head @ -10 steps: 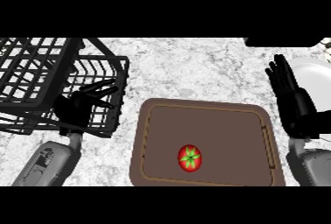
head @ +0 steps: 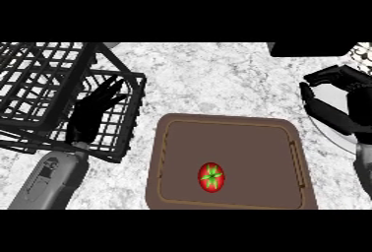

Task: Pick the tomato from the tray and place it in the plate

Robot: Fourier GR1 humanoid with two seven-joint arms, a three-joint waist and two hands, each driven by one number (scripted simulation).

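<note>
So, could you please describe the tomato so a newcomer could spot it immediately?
Find the brown rectangular tray in the middle of the marbled counter. On its near half lies the small round red tomato, the only thing on the tray, marked by a green star-shaped stem.

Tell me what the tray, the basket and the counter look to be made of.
Tray: likely matte brown plastic or wood, with a smooth, even surface and a raised rim. Basket: black wire, probably coated metal, an open grid of thin bars. Counter: marble-like stone, white with grey veining.
</note>
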